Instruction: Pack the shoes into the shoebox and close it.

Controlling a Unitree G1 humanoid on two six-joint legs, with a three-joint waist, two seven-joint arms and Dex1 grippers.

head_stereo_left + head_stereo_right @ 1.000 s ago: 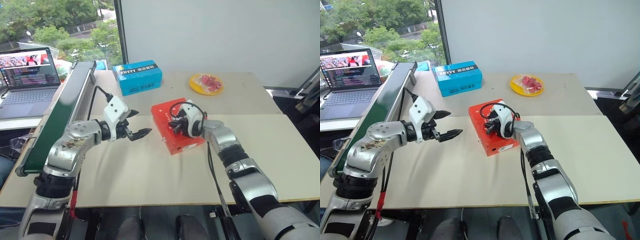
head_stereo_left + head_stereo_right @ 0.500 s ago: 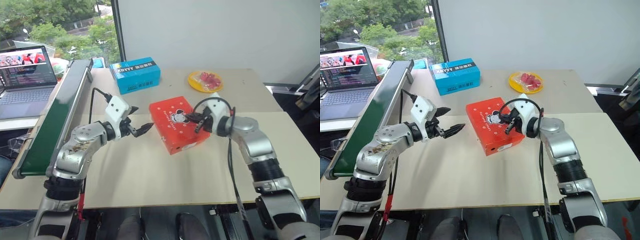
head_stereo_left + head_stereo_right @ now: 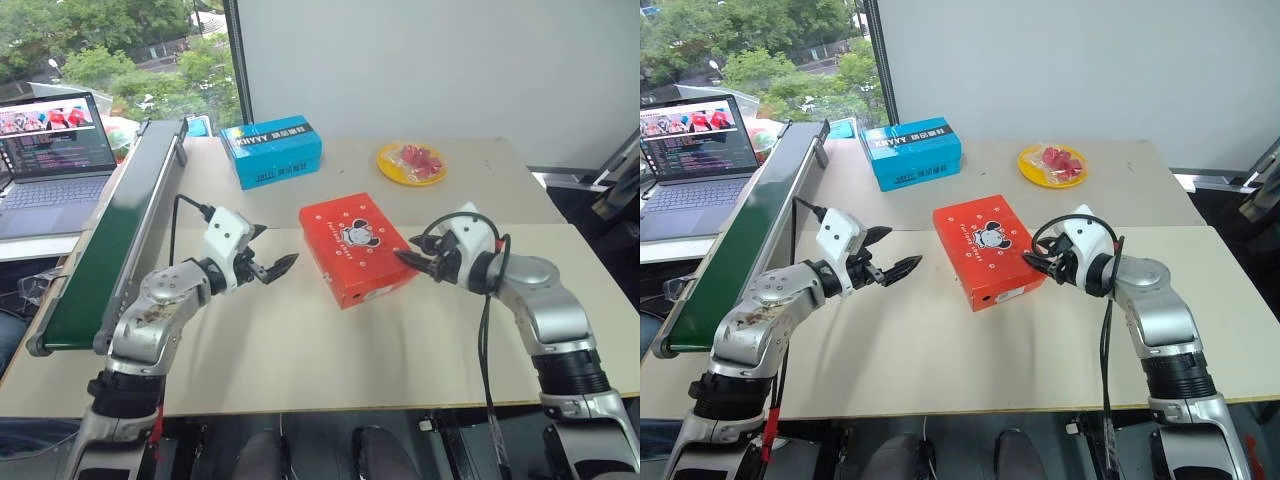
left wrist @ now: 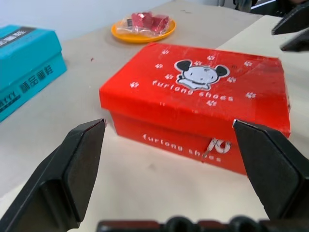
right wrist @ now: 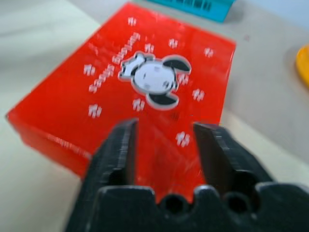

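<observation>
The shoebox (image 3: 356, 245) sits lid up near the middle of the surface (image 3: 300, 340). The left tool (image 3: 272, 262) and right tool (image 3: 411, 258) flank it, both released, grasping nothing.

Beige table (image 3: 300, 350) before a white wall (image 3: 430, 60); far left, window (image 3: 110, 45) onto green trees
</observation>
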